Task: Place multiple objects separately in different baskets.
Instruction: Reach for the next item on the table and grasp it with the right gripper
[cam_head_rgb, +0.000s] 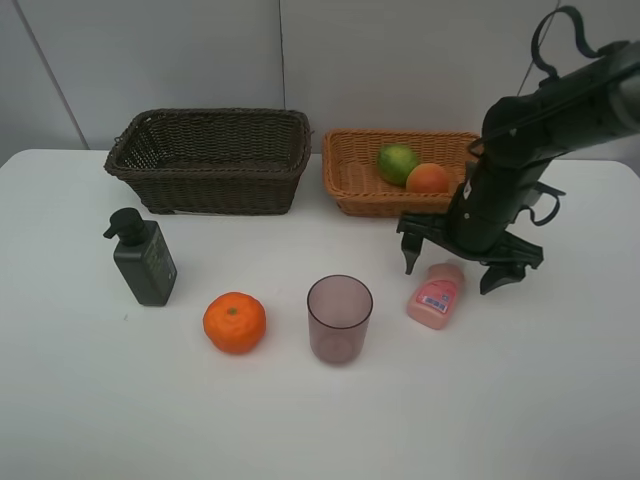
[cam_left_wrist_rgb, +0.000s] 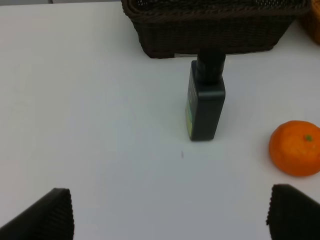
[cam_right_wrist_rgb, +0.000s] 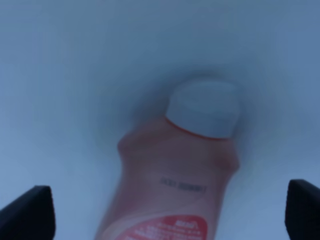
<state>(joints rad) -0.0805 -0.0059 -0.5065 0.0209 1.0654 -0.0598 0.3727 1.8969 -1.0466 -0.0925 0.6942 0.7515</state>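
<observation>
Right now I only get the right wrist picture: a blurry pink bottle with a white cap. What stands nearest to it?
Observer: A translucent purplish cup, upright, beside the pink bottle and not touching it.
Operator: Any fruit around?
Observer: A green fruit and a peach lie side by side in the light tan wicker basket.
Operator: And the other basket?
Observer: A dark green pump bottle stands before the dark brown basket.

The high camera looks down over the whole desk (cam_head_rgb: 560, 400). The left wrist view shares its dark green pump bottle (cam_left_wrist_rgb: 206, 107) and orange mandarin (cam_left_wrist_rgb: 296, 148); the right wrist view sits close above the pink bottle (cam_right_wrist_rgb: 170, 185).
</observation>
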